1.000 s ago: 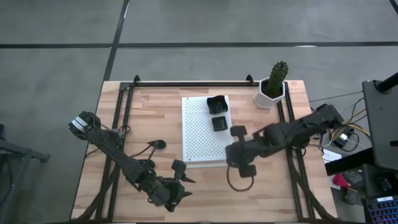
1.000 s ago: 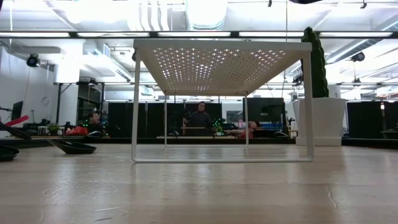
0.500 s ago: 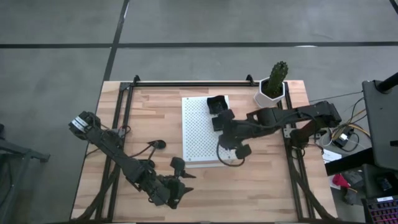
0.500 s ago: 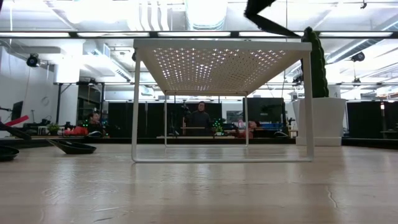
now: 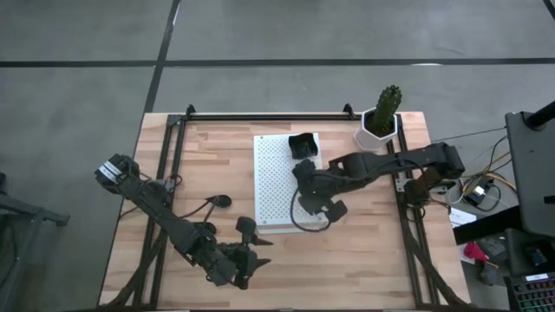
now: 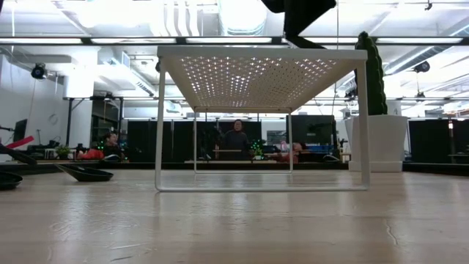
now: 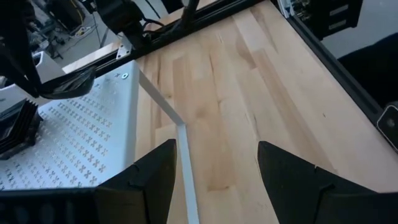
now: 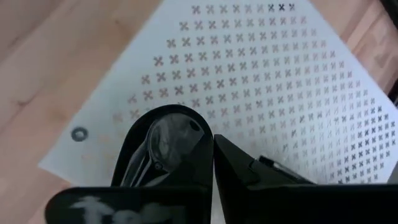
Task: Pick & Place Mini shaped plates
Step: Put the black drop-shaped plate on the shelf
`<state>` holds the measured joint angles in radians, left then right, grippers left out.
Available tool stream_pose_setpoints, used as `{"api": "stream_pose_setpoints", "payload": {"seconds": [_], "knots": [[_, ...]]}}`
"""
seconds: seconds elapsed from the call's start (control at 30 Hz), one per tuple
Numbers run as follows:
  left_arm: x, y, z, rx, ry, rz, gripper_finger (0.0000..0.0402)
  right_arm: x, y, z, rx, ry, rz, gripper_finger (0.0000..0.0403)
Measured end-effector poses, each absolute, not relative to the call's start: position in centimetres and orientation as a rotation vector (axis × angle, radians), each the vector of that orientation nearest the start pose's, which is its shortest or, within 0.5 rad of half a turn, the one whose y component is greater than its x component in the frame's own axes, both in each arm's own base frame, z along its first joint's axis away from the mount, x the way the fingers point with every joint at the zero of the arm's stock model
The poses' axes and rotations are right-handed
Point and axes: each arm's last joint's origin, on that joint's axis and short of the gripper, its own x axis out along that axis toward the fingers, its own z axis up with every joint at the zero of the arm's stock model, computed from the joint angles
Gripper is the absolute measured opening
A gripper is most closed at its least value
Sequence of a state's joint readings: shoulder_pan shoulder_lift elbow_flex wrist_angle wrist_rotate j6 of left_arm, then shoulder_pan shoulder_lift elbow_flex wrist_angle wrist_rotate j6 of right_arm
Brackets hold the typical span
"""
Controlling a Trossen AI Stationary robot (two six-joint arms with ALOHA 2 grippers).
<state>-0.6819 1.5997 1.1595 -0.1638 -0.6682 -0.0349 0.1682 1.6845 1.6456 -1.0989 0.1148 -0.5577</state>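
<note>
A grey floor (image 5: 78, 95) crossed by dark seam lines surrounded the light wooden table (image 5: 217, 165). Beyond the table, the room lay open and brightly lit, with long bright ceiling lights (image 6: 80, 40) and white ducts overhead. Dark partitions (image 6: 432, 143) ran along the far side, where a person (image 6: 235, 139) stood at a distant desk.
</note>
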Motion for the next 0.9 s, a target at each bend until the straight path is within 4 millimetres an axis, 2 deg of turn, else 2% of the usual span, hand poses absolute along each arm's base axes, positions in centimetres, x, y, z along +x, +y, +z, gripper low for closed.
{"api": "stream_pose_setpoints", "payload": {"seconds": [0.17, 0.4, 0.63, 0.9], "knots": [[28.3, -20.6, 26.6, 0.309, 0.469, 0.011, 0.022, 34.2, 4.6, 33.5, -0.611, 1.049, 0.43, 0.0008], [28.3, -20.6, 26.6, 0.287, 0.469, 0.018, 0.022, 34.7, 3.3, 33.3, -0.601, 0.992, 0.551, 0.0008], [28.2, -20.6, 26.6, 0.299, 0.469, 0.016, 0.022, 34.9, 2.2, 32.9, -0.604, 0.999, 0.533, 0.0008], [28.2, -20.6, 26.6, 0.303, 0.471, 0.016, 0.022, 35.1, 2.2, 32.8, -0.607, 0.983, 0.524, 0.0008]]}}
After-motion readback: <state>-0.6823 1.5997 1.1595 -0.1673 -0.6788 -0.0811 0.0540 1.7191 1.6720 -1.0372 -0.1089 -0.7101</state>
